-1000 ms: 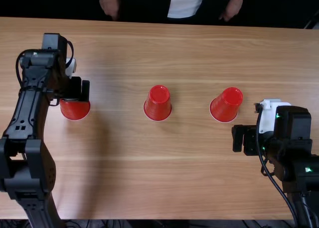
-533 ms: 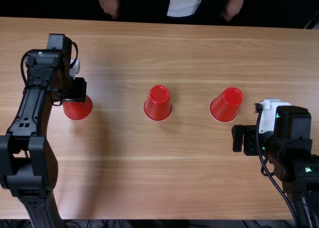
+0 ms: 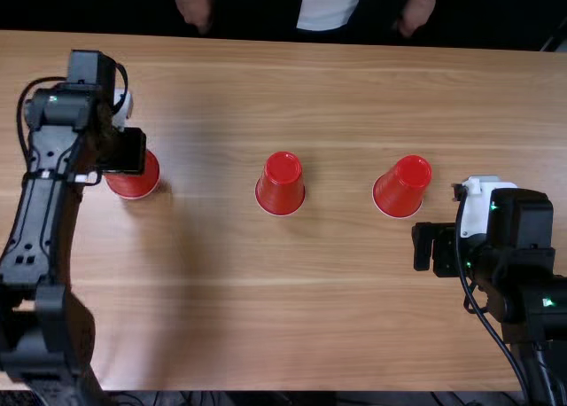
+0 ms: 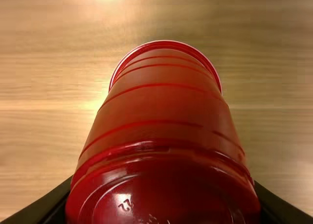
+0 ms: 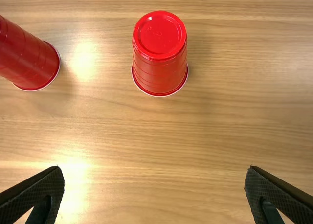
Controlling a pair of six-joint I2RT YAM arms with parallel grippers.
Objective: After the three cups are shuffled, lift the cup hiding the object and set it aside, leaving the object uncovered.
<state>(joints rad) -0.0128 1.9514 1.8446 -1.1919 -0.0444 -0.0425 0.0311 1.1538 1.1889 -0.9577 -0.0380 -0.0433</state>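
Light brown wood, the bench runs back to a dark room, with three red ribbed cups, mouths down, in a row across it: left cup, middle cup, right cup. The left claw is clenched on the left cup, whose base looms in the left wrist view; whether its rim touches the bench I cannot tell. The right claw hangs spread wide near the right cup, its wrist view catching that and the middle cup.

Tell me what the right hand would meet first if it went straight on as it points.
Most likely the rightmost red cup, which stands straight ahead of the right hand; the depth is unclear.
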